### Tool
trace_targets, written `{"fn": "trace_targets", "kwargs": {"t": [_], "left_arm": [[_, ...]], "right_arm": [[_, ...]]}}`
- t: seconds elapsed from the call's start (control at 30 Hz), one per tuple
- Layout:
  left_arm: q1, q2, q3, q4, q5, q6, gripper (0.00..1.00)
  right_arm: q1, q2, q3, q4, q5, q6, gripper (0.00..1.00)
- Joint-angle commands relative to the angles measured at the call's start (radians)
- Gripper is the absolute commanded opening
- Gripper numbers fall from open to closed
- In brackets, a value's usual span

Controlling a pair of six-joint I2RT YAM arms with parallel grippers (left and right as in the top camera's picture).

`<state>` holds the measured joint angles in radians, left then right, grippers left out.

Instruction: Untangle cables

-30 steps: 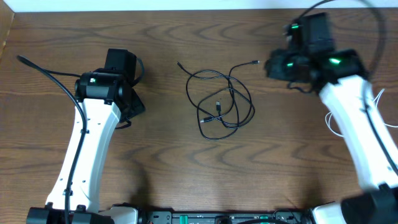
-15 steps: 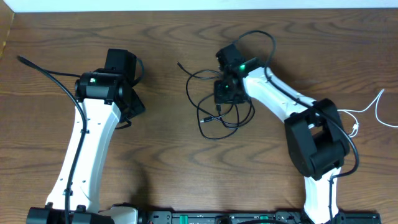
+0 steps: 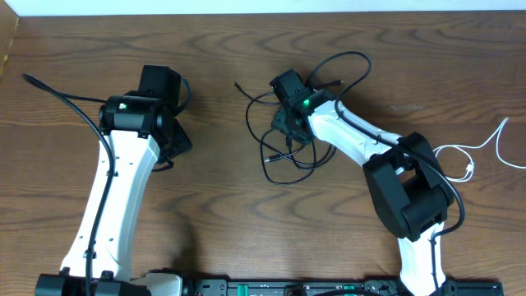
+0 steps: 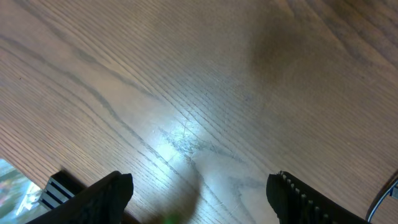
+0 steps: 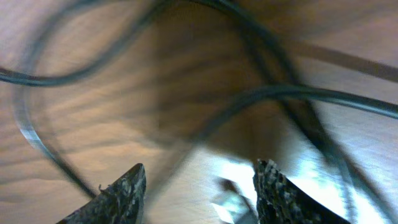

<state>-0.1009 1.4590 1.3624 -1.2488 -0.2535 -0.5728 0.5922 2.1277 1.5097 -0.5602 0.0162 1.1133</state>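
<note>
A thin black cable (image 3: 279,168) lies coiled in loops at the middle of the table. A white cable (image 3: 485,150) lies apart at the far right edge. My right gripper (image 3: 289,125) is low over the black coil, open, with blurred black strands (image 5: 249,99) just ahead of its fingertips (image 5: 200,183) and nothing between them. My left gripper (image 3: 179,141) hangs over bare wood at the left, open and empty (image 4: 199,193), well away from both cables.
The wooden table (image 3: 214,205) fills the view. The thick black cables fixed to my arms trail at the far left (image 3: 57,94) and arch over the right arm (image 3: 345,62). The table's back edge (image 3: 246,10) runs along the top.
My right arm has swung from the far right to the middle and come down onto the black coil, then shifted slightly left. The left arm has not moved.
</note>
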Motion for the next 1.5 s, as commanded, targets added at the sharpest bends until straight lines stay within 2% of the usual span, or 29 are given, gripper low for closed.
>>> {"fn": "trace_targets", "kwargs": {"t": [0.0,0.3,0.5,0.57,0.63,0.73,0.83,1.07,1.27,1.33,1.47], "left_arm": [[0.004,0.0,-0.007,-0.004,-0.017,-0.005,0.75],[0.004,0.0,-0.007,-0.004,-0.017,-0.005,0.75],[0.004,0.0,-0.007,-0.004,-0.017,-0.005,0.75],[0.004,0.0,-0.007,-0.004,-0.017,-0.005,0.75],[0.004,0.0,-0.007,-0.004,-0.017,-0.005,0.75],[0.004,0.0,-0.007,-0.004,-0.017,-0.005,0.75],[0.004,0.0,-0.007,-0.004,-0.017,-0.005,0.75],[0.004,0.0,-0.007,-0.004,-0.017,-0.005,0.75],[0.004,0.0,-0.007,-0.004,-0.017,-0.005,0.75],[0.004,0.0,-0.007,-0.004,-0.017,-0.005,0.75],[0.004,0.0,-0.007,-0.004,-0.017,-0.005,0.75]], "right_arm": [[0.02,0.006,0.0,0.039,0.023,0.06,0.54],[0.031,0.03,-0.001,0.045,0.101,0.06,0.54],[0.031,0.07,-0.001,0.056,0.096,0.06,0.49],[0.031,0.074,-0.001,0.06,0.097,0.056,0.4],[0.031,0.074,-0.001,0.078,0.097,0.023,0.26],[0.031,0.074,-0.001,0.113,0.097,-0.051,0.17],[0.029,0.072,0.001,0.115,0.096,-0.118,0.01],[0.028,0.012,0.002,0.093,0.044,-0.388,0.01],[0.027,-0.134,0.002,0.005,0.044,-0.646,0.01],[0.018,-0.21,0.003,-0.037,0.044,-0.704,0.01],[-0.03,-0.357,0.003,-0.073,0.044,-0.722,0.01]]}}
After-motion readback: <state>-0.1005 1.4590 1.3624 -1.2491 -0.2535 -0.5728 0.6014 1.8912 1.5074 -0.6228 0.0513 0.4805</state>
